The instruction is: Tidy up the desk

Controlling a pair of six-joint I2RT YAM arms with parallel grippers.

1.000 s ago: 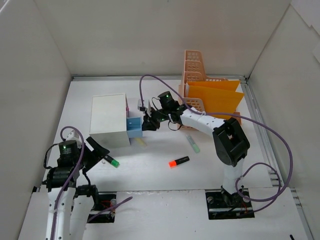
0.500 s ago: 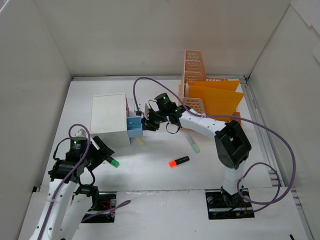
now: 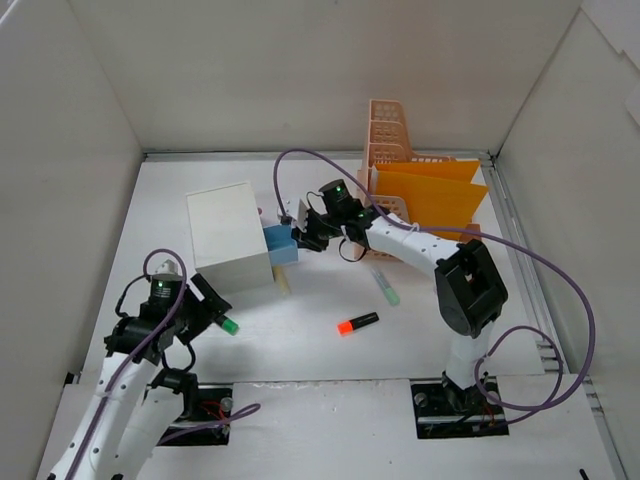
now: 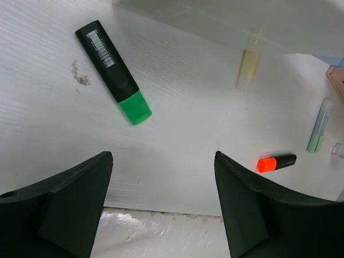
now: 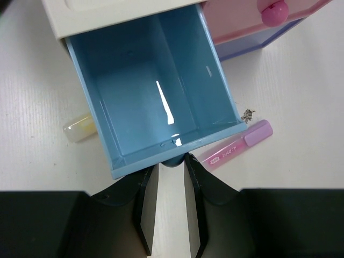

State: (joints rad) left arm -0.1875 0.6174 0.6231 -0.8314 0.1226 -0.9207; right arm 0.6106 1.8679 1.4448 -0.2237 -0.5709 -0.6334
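The white surface (image 3: 300,340) is being enclosed on three sides by plain white walls (image 3: 300,70), and a thin metal strip (image 3: 220,155) is being shown along its far edge; it is being spread beneath both arms and all the items. A white drawer unit (image 3: 228,235) is being carried on its left half, set at a slight angle, with a blue drawer (image 3: 281,244) being held pulled out and empty toward the right. The right end effector (image 5: 172,161) is being kept clamped on the small knob at that drawer's front. A pink drawer (image 5: 258,21) is being seen beside the blue one, and a pink highlighter (image 5: 239,146) is being left lying just beside the blue drawer's front corner. A yellowish marker (image 3: 283,284) is being partly covered by the unit's near edge. Peach baskets (image 3: 388,135) and orange folders (image 3: 430,195) are being stood at the far right. A pale green marker (image 3: 386,286) and an orange highlighter (image 3: 357,323) are being left lying apart in the open middle. The left end effector (image 4: 163,161) is being held with its fingers wide apart and nothing between them, above the near left of the surface, near a green highlighter (image 4: 114,72); a small speck of dirt (image 4: 80,78) is being shown beside that highlighter.
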